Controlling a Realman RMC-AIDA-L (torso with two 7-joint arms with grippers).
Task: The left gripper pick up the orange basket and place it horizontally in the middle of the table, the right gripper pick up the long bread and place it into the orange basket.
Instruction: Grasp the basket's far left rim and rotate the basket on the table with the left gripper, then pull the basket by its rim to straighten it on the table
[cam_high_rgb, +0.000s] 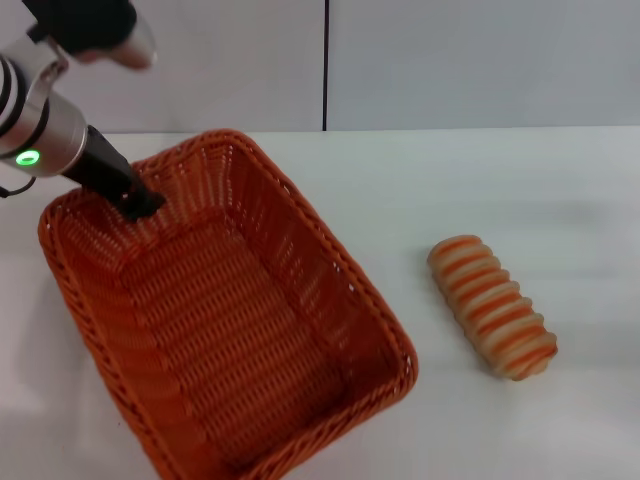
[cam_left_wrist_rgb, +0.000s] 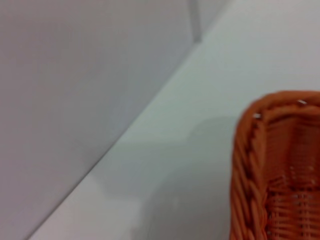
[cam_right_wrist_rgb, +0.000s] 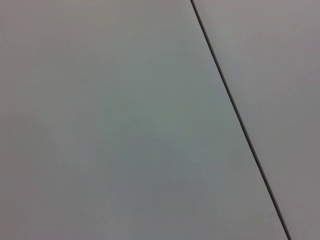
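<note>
The orange basket (cam_high_rgb: 230, 320) lies slantwise on the left half of the white table (cam_high_rgb: 520, 190), its long side running from back left to front right. My left gripper (cam_high_rgb: 140, 203) reaches down from the upper left and sits at the basket's far rim, its tip just inside the wall. A corner of the basket (cam_left_wrist_rgb: 280, 170) shows in the left wrist view. The long bread (cam_high_rgb: 492, 305), cream with orange-brown stripes, lies on the table to the right of the basket and apart from it. The right gripper is out of view.
A pale wall with a dark vertical seam (cam_high_rgb: 325, 65) stands behind the table. The right wrist view shows only a plain grey surface with a dark seam (cam_right_wrist_rgb: 235, 115). Bare tabletop lies between the basket and the bread.
</note>
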